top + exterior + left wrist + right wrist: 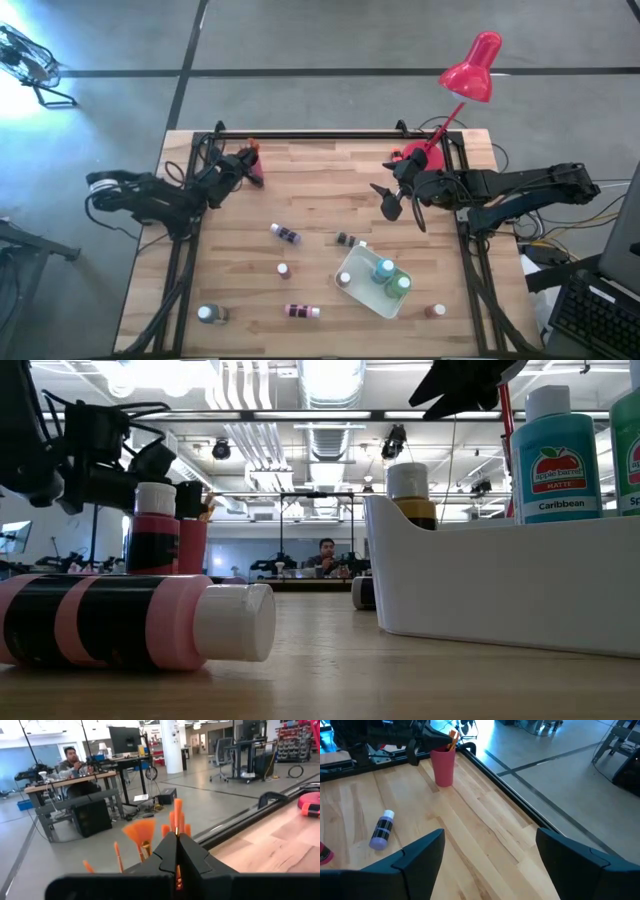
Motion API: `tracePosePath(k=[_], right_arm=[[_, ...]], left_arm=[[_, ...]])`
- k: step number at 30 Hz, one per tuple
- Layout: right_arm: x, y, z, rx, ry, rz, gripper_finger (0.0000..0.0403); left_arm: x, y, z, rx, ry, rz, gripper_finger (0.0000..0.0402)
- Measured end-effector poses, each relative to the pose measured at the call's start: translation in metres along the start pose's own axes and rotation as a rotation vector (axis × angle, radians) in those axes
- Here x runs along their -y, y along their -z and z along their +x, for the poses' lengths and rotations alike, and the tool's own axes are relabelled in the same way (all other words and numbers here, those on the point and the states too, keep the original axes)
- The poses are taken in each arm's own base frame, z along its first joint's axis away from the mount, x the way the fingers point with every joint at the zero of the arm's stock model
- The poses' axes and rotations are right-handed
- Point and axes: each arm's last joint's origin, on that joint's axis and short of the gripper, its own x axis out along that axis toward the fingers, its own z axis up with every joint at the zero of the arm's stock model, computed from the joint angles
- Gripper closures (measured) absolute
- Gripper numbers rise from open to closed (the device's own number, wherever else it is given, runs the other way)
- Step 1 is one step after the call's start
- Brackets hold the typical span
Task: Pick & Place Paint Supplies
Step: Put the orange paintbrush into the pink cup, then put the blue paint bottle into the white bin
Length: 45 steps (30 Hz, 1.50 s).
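Note:
A pink cup (443, 766) holding orange-handled paintbrushes (452, 737) stands near the table's far-left part. My left gripper (177, 845) is at the cup (255, 172), shut on one brush. My right gripper (400, 205) hovers open over the middle-right of the table, touching nothing. A white tray (362, 290) holds a teal bottle (384, 269) and a green bottle (401, 284), both upright. Loose bottles are on the wood: purple lying (286, 234), brown lying (347, 240), pink lying (300, 311), and one small bottle upright (284, 270). My left gripper pinches the orange handle of one paintbrush (178, 817) between its two shut fingers, coming at it about level from the table's left. The brush stands upright, its end showing above the fingers. My own fingers hide the cup below in the wrist view.
The red desk lamp's base (415, 155) stands at the far right, with its head (470, 70) beyond the far edge. More bottles stand near the near edge (208, 314) (435, 311). A black frame rail (310, 135) runs along the far edge. A person sits in the room behind (72, 762).

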Motion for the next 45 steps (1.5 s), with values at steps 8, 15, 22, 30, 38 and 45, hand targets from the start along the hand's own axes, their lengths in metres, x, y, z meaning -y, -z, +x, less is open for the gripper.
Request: tracePosePath(k=[8,15,22,30,38,45], right_arm=[[0.000,0.000,0.000,0.000,0.000,0.000,0.0107],[0.000,0.000,0.000,-0.001,0.000,0.000,0.0098],[0.000,0.000,0.000,-0.001,0.000,0.000,0.0078],[0.000,0.000,0.000,-0.001,0.000,0.002,0.0072],[0.011,0.011,0.003,-0.111,0.073,0.100,0.0091],[0.044,0.031,0.006,-0.373,0.265,0.234,0.0091]], left_arm=[[0.001,0.003,0.002,-0.021,0.002,0.004,0.0356],[0.002,0.002,0.003,-0.018,0.002,-0.013,0.0308],[0.000,-0.007,0.001,0.033,-0.001,-0.055,0.0287],[-0.002,-0.040,0.000,0.209,0.088,-0.134,0.0285],[0.008,-0.075,0.001,0.330,0.362,-0.157,0.0285],[0.025,-0.111,0.005,0.273,0.609,-0.182,0.0285]])
